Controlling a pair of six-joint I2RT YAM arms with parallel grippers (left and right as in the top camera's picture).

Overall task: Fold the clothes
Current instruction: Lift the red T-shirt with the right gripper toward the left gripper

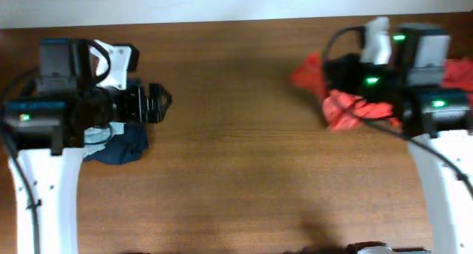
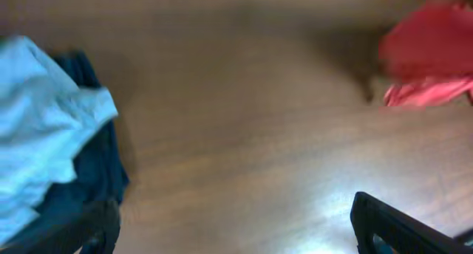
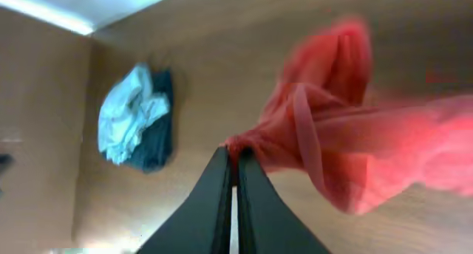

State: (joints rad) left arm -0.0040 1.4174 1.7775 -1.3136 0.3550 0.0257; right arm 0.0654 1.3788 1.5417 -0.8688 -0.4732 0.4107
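Wooden tabletop [image 1: 236,158] is seen, with the red-orange T-shirt [image 3: 332,136] bunched at its right end. 1 fold is pinched by the closed right gripper [image 3: 235,159]; the left gripper [image 2: 240,228] is spread wide (nothing held). Cloth should be drawn out slowly, flat.

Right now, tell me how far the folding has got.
Done: two blue pieces look folded. In hand: the right gripper is shut on a bunched edge of the red shirt, which is crumpled; the left gripper is open over bare table. Left: spreading the shirt flat and every fold of it. The blue pile lies stacked at the left.
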